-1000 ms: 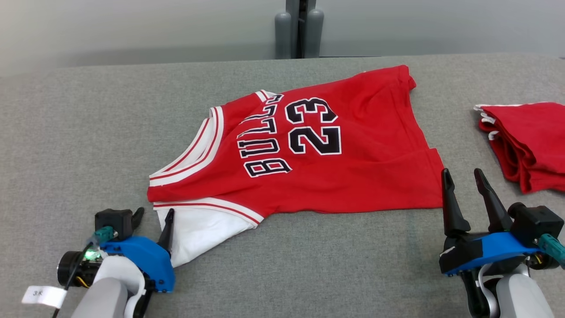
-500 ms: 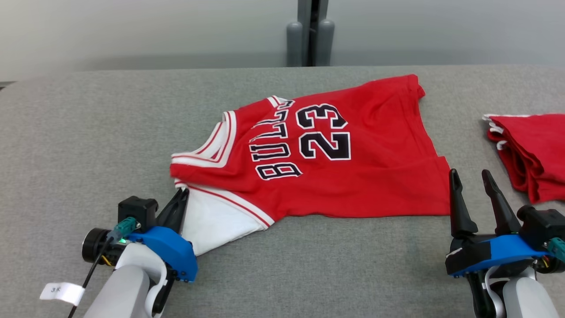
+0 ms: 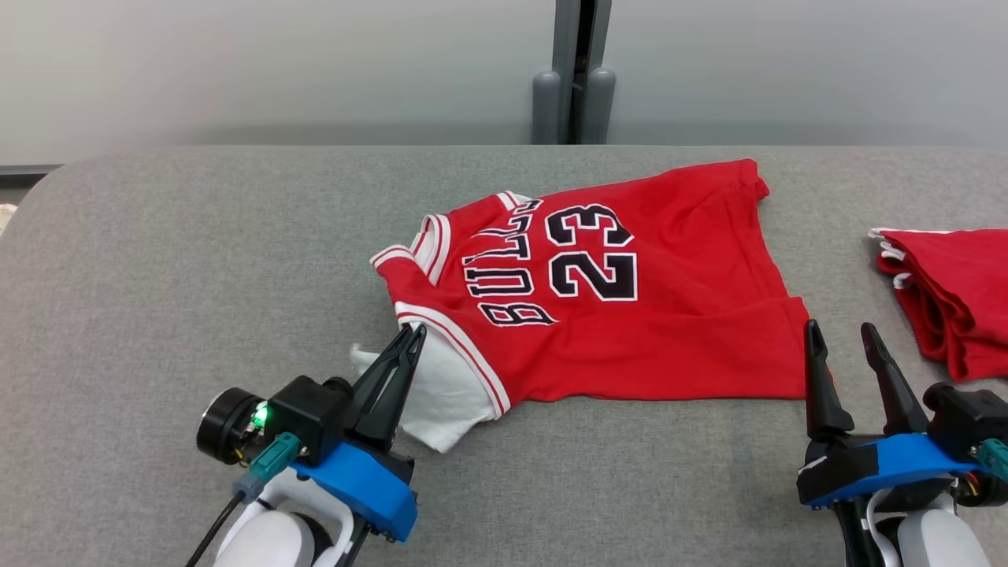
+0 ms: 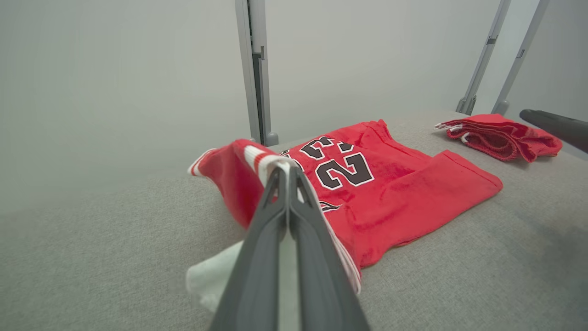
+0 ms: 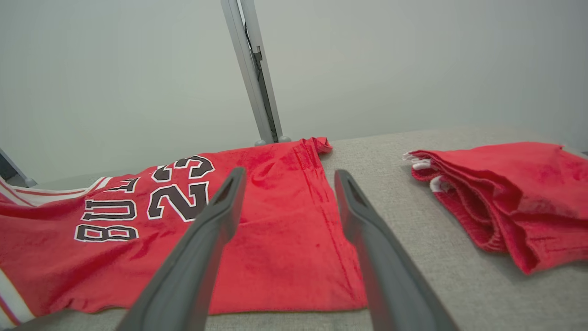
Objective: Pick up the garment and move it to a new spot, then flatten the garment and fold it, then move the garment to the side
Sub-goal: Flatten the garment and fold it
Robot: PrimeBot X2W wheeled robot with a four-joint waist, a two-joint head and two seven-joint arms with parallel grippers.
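Head view showed us the red Bulls jersey lying on the grey table. Its long axis went across, with the shoulders toward the robot's left and the hem toward its right. The left gripper had its fingers pressed together on the white-trimmed shoulder edge, and in the left wrist view this edge was lifted a little from the table. The right gripper stood with fingers apart just beside the near hem corner, holding nothing; whether it touched the cloth we could not tell. We judged the hem end nearest to the right arm, so carrying the jersey evenly would call for a grip there. A folded red garment lay farther right, apart.
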